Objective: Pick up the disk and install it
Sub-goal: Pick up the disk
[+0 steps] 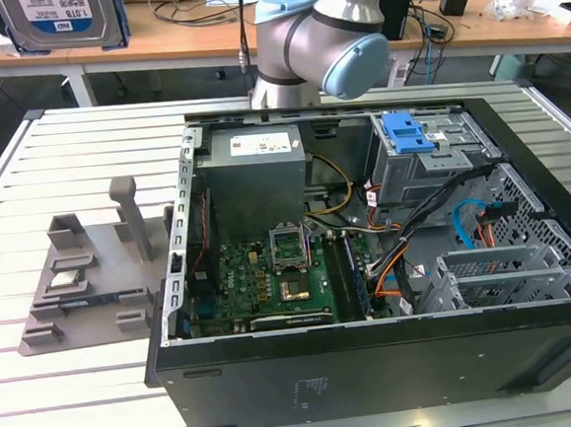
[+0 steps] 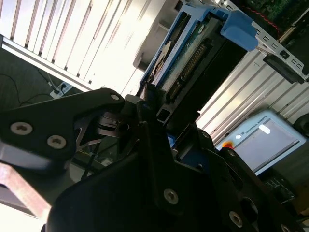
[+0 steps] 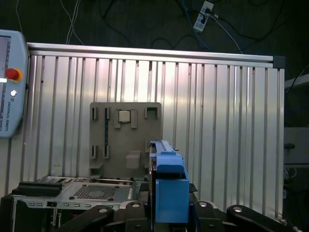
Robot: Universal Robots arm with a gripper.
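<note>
- We are holding the disk (image 2: 193, 63): the gripper (image 3: 166, 209) is clenching its fingers on it.
- We are judging it stiff, quite heavy and fragile to shocks; its rigid sides are suiting a grip best.

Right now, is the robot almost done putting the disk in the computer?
Done: the disk has been picked up and is off the table. In hand: the fingers are gripping it in the air, with the blue bracket sticking out. Left: the disk is not inside the open computer case yet. So it looks about halfway.
</note>
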